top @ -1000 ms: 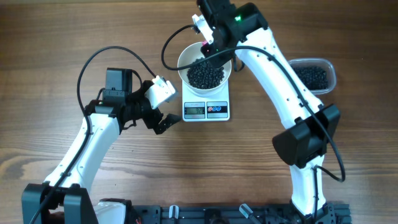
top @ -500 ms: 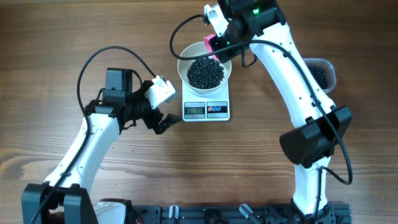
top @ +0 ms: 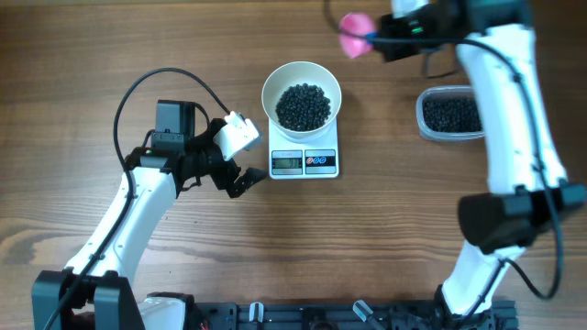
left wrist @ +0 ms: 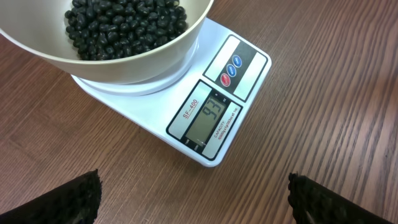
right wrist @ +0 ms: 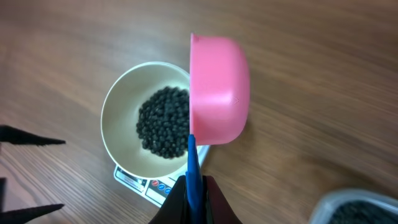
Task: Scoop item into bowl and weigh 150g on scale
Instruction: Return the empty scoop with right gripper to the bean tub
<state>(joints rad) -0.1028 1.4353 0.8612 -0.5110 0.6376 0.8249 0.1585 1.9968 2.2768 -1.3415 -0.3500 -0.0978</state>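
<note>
Glossy round black beans (left wrist: pixel 124 25) heaped in smooth white bowl (left wrist: pixel 155 59) atop square white scale (left wrist: pixel 143 106), upper centre, left fingers (left wrist: pixel 68 199) spread apart beside it, right fingers (right wrist: pixel 217 208) clamped on pink plastic scoop (right wrist: pixel 217 87), upper right

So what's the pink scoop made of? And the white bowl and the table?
The pink scoop looks like smooth plastic: even colour with a soft sheen. The white bowl is smooth and slightly matte, plastic or ceramic, hard to tell. The table looks like wood, with brown grain lines, though it could be printed laminate.
</note>
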